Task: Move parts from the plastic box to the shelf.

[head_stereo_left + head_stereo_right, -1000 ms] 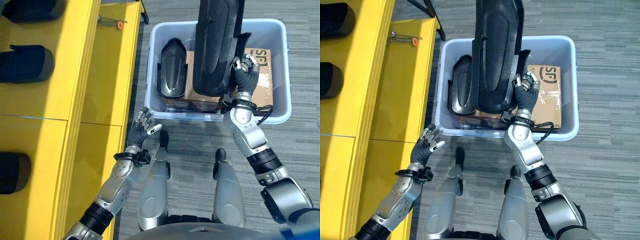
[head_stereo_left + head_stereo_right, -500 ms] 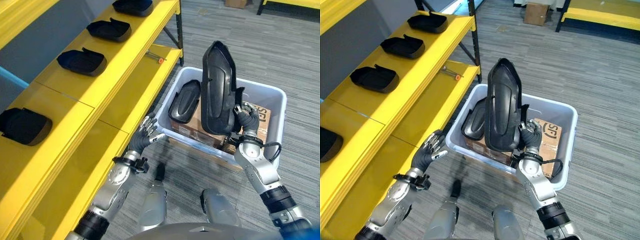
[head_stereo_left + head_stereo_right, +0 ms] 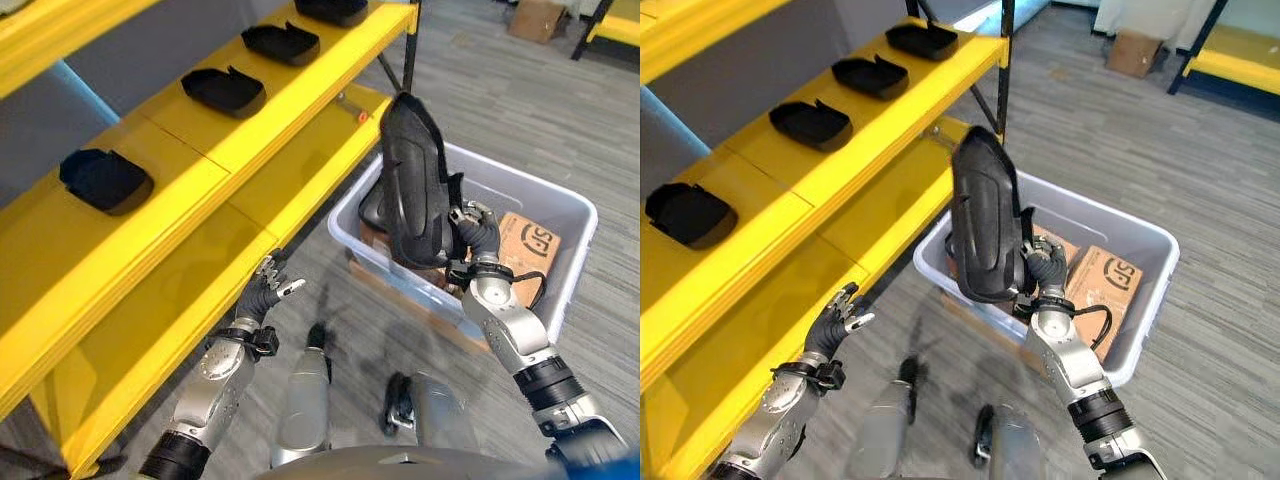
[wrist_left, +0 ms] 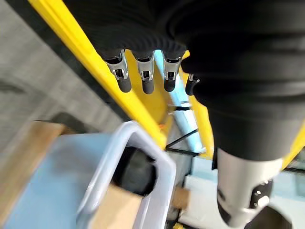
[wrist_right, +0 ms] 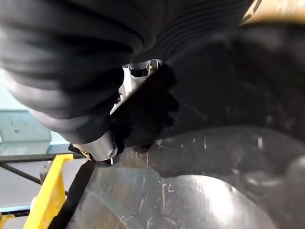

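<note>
Part: a long black moulded plastic shell (image 3: 412, 185), held upright above the pale blue plastic box (image 3: 560, 215), long axis near vertical.
Right hand: the right hand (image 3: 474, 232) has its fingers curled round the shell's lower right edge, carrying it.
Shelf: the yellow metal shelf (image 3: 215, 150) lies left of the shell; in my judgement the carry must swing left.
Row: black parts (image 3: 223, 90) sit along the shelf.
Left hand: the left hand (image 3: 266, 293) hangs near the shelf's lower tier, fingers loosely spread, holding nothing.

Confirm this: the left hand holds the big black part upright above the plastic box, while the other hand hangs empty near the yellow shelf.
Wrong hand. Both eye views show the right hand gripping the black part above the plastic box; the left hand is empty by the yellow shelf.
</note>
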Controlling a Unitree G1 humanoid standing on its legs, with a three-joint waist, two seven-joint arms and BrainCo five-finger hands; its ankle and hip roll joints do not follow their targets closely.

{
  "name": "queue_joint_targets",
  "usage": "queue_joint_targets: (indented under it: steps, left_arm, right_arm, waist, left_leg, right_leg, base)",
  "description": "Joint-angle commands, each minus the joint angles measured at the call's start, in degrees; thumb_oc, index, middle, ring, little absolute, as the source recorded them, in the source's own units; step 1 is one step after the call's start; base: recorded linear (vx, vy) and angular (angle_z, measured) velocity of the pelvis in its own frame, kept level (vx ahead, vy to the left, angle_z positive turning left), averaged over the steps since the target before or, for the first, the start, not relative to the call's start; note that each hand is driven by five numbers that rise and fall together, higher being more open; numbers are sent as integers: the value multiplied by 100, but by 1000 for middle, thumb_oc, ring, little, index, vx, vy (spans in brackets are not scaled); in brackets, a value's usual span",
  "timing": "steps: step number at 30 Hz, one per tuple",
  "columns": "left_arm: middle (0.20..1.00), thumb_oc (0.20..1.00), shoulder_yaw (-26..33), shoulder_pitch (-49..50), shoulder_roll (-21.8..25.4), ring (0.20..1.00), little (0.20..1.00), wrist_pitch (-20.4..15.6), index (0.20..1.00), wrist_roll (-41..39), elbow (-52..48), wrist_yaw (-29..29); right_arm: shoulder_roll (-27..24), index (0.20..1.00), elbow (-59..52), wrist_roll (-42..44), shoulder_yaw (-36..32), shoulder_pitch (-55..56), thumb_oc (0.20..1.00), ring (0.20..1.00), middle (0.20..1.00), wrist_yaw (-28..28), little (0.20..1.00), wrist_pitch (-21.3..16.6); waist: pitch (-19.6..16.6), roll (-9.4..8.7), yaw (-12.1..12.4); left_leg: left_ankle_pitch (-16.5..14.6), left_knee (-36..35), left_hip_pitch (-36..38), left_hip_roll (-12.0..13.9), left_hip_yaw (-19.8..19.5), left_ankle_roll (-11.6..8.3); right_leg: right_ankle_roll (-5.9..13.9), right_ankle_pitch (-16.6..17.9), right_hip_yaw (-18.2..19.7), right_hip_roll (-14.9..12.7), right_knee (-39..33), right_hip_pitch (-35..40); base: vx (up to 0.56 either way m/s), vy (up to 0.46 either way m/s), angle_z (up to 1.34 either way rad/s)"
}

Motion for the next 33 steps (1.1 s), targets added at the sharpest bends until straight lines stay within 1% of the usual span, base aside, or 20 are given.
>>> queue_joint_targets:
  steps: [1,2,6,7,9,11,12,14,15,18,21,22,24,26,27,28,29,31,32,33]
  left_arm:
    - [1000,1000,115,-358,223,1000,1000,-373,1000,107,-778,-167]
    - [1000,1000,93,-381,250,1000,1000,-328,1000,97,-800,-147]
    - [1000,1000,90,-381,249,1000,1000,-325,1000,97,-802,-145]
    - [1000,1000,-45,-357,317,1000,1000,-179,1000,180,-964,118]
    - [1000,1000,-34,-187,359,1000,1000,-145,1000,186,-1117,354]
    - [1000,1000,2,-121,361,1000,1000,-181,1000,152,-1166,392]
    - [1000,1000,36,-56,395,1000,1000,-282,1000,236,-1238,414]
    - [1000,1000,54,-42,400,1000,1000,-327,1000,234,-1267,414]
    - [1000,1000,68,-13,419,1000,1000,-382,1000,299,-1335,421]
    - [1000,1000,70,-19,463,1000,1000,-420,1000,341,-1415,383]
    - [1000,1000,53,-71,515,1000,1000,-525,1000,367,-1474,407]
    - [1000,1000,50,-85,523,1000,1000,-539,1000,371,-1473,422]
    - [1000,1000,-14,-179,564,1000,1000,-482,1000,316,-1429,321]
    - [1000,1000,-78,-206,574,1000,1000,-447,1000,301,-1420,238]
    - [1000,1000,-224,-236,592,1000,1000,-381,1000,277,-1384,-37]
    - [1000,1000,-269,-238,590,1000,1000,-335,1000,315,-1374,-115]
    - [1000,1000,-311,-213,602,1000,1000,-287,1000,349,-1384,-153]
    - [1000,1000,-255,-128,561,1000,1000,-188,1000,267,-1428,-89]
    - [1000,1000,-240,-114,542,1000,1000,-170,1000,246,-1432,-63]
    - [1000,1000,-218,-93,505,1000,1000,-128,1000,234,-1447,-8]
  right_arm:
    - [2,200,-661,233,-649,-168,200,200,200,67,200,-512]
    - [10,200,-663,262,-691,-145,200,200,200,116,200,-549]
    - [8,200,-662,263,-695,-143,200,200,200,118,200,-551]
    - [162,200,-805,303,-692,-70,200,200,200,225,200,-381]
    - [242,200,-867,171,-527,-8,200,200,200,396,200,-422]
    - [246,200,-855,128,-465,-57,200,200,200,434,200,-451]
    - [240,200,-861,56,-380,-174,200,200,200,551,200,-469]
    - [222,200,-877,42,-357,-213,200,200,200,612,200,-457]
    - [195,200,-885,70,-293,-282,200,200,200,690,200,-421]
    - [141,200,-942,63,-143,-470,200,200,200,921,200,-455]
    - [120,200,-1062,107,-14,-636,200,200,200,1160,200,-458]
    - [124,200,-1071,91,9,-661,200,200,200,1192,200,-464]
    - [161,200,-1113,55,97,-687,200,200,200,1186,200,-435]
    - [175,200,-1161,53,133,-647,200,200,200,1159,200,-421]
    - [164,200,-1300,54,140,-428,200,200,200,940,200,-434]
    - [155,200,-1356,63,114,-318,200,200,200,905,200,-432]
    - [140,200,-1392,57,89,-197,200,200,200,918,200,-434]
    - [108,200,-1462,-33,94,-84,200,200,200,1057,200,-335]
    - [100,200,-1482,-77,119,-64,200,200,200,1092,200,-310]
    - [73,200,-1493,-194,161,-24,200,200,200,1145,200,-313]
  waist:
    - [40,-54,-296]
    - [35,-9,-307]
    - [53,-13,-298]
    - [-63,43,-282]
    - [-101,-30,-114]
    - [-82,-49,-31]
    - [-40,-84,83]
    - [-19,-97,112]
    - [16,-122,175]
    - [99,-197,283]
    - [188,-283,381]
    - [195,-294,390]
    - [167,-327,381]
    - [118,-326,366]
    - [35,-295,261]
    - [-25,-306,231]
    - [-79,-317,210]
    - [-152,-343,187]
    - [-166,-349,183]
    - [-195,-364,176]
  left_leg:
    - [-103,-1244,1077,-40,239,246]
    - [-282,-1501,1222,-125,348,305]
    - [-276,-1533,1265,-134,362,313]
    - [-372,-2185,1641,-268,596,391]
    - [-300,-2350,1672,-392,702,408]
    - [-262,-2397,1655,-398,701,398]
    - [-222,-2429,1606,-412,709,386]
    - [-223,-2405,1579,-420,709,381]
    - [-244,-2342,1529,-443,709,387]
    - [-352,-2128,1410,-537,714,431]
    - [-518,-1904,1302,-642,731,500]
    - [-539,-1877,1286,-652,733,511]
    - [-668,-1756,1223,-777,570,586]
    - [-704,-1734,1194,-861,422,637]
    - [-726,-1762,1194,-1008,11,740]
    - [-683,-1804,1174,-1067,-154,779]
    - [-644,-1853,1195,-1120,-312,827]
    - [-597,-2014,1327,-1222,-435,896]
    - [-577,-2068,1371,-1258,-442,907]
    - [-539,-2168,1444,-1328,-464,918]
  right_leg:
    - [652,0,936,-89,-432,522]
    - [745,81,846,-149,-472,501]
    - [753,84,854,-156,-483,528]
    - [1011,380,612,-311,-934,653]
    - [1204,716,424,-439,-1491,890]
    - [1234,749,360,-462,-1571,940]
    - [1272,794,264,-488,-1686,1003]
    - [1283,811,237,-502,-1722,1019]
    - [1304,840,214,-533,-1771,1041]
    - [1395,1024,195,-661,-1953,1067]
    - [1514,1401,173,-864,-2240,1084]
    - [1528,1454,178,-889,-2283,1086]
    - [1582,1603,487,-954,-2387,1101]
    - [1572,1663,699,-986,-2339,1088]
    - [1533,1507,1419,-755,-2078,1089]
    - [1507,1399,1618,-595,-1940,1062]
    - [1456,1160,1767,-301,-1734,1049]
    - [1370,935,1780,149,-1377,913]
    - [1330,900,1752,265,-1353,887]
    - [1218,804,1694,478,-1387,885]
  base:
    - [-15,414,109]
    - [29,248,91]
    - [24,120,23]
    - [93,523,11]
    - [19,452,26]
    - [-63,172,24]
    - [-78,179,17]
    - [-60,141,13]
    - [-46,140,14]
    - [-47,211,14]
    - [-33,146,8]
    - [-4,140,6]
    - [48,137,12]
    - [114,107,41]
    - [195,58,92]
    - [239,37,135]
    - [154,31,159]
    - [145,39,141]
    - [133,20,64]
    - [263,-64,14]
